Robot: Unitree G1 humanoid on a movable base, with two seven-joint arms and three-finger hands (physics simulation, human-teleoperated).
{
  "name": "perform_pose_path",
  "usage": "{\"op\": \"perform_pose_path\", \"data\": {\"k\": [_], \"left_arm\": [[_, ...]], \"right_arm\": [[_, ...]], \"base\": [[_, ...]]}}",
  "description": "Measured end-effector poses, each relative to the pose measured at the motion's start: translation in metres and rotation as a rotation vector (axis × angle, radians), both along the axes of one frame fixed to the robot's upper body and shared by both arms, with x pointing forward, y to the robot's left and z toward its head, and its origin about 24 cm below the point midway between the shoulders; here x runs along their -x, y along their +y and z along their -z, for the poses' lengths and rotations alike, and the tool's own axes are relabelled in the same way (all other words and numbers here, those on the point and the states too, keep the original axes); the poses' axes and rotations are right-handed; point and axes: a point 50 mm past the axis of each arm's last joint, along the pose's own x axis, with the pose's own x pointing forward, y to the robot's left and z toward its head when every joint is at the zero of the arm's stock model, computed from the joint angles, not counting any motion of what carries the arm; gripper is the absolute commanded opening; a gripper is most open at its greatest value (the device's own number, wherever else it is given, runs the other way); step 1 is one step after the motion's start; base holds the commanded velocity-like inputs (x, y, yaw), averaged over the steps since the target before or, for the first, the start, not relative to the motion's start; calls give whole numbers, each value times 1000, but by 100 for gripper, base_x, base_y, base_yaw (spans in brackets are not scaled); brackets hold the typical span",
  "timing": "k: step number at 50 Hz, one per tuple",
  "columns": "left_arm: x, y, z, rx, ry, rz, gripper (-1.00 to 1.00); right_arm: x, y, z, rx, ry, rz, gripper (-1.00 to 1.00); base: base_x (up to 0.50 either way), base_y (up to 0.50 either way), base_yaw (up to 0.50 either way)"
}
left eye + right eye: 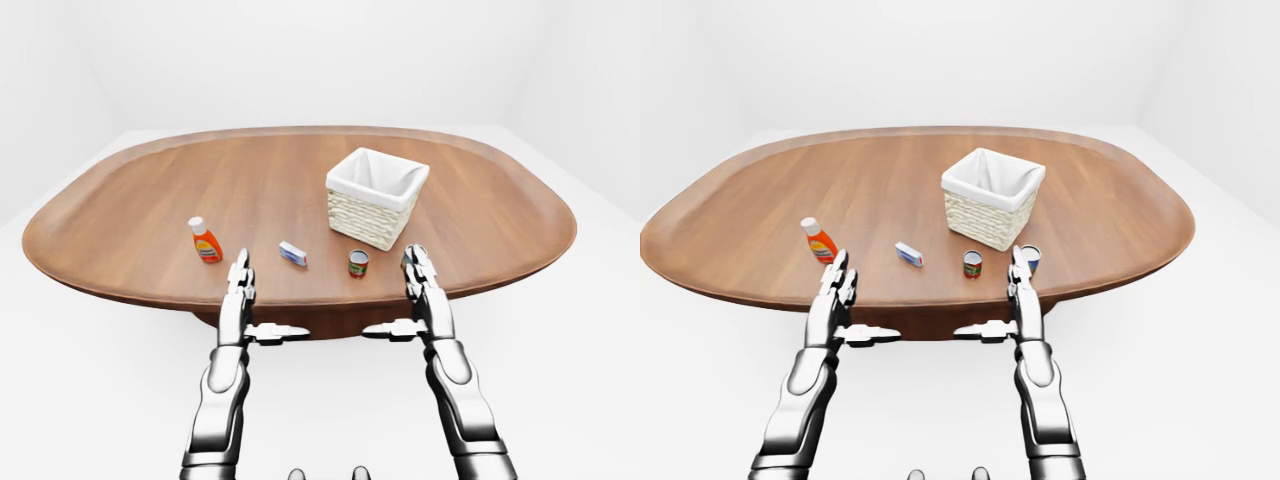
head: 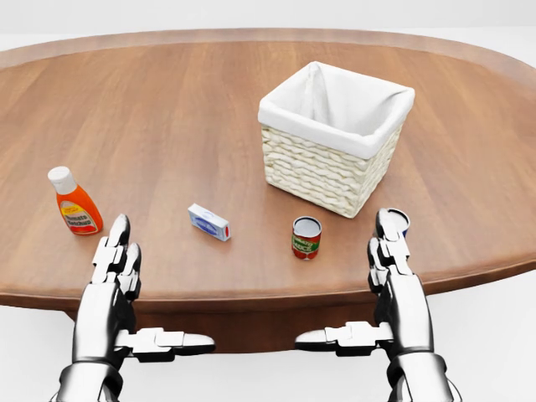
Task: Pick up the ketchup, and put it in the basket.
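both arms reach level toward the table [image 2: 209,117], left hand [image 2: 113,280] and right hand [image 2: 394,268] spread wide, thumbs turned inward, holding nothing, ketchup [image 2: 74,201] just beyond left fingertips.

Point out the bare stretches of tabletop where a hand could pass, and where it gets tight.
Bare wood runs across the table above the ketchup and left of the basket, and again right of the basket. It is crowded near the bottom edge in the head view: small box, can, and a second can by the right hand.
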Motion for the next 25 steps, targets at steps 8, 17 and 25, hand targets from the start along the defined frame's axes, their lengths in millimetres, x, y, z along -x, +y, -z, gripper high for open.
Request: {"op": "perform_pose_path", "data": {"k": [8,17,25], "left_arm": [[0,4,1,-8,4,1,100],[5,6,-4,-6,-5,4,100],[20,10,-19,9,-45,6,100]], "right_arm": [[0,-4,1,0,7,1,100],[2,-5,-2,-2,-1,1,100],[12,-5,-15,9,-34,7,100]], "base": [[0,0,0],[0,0,0],[0,0,0]]}}
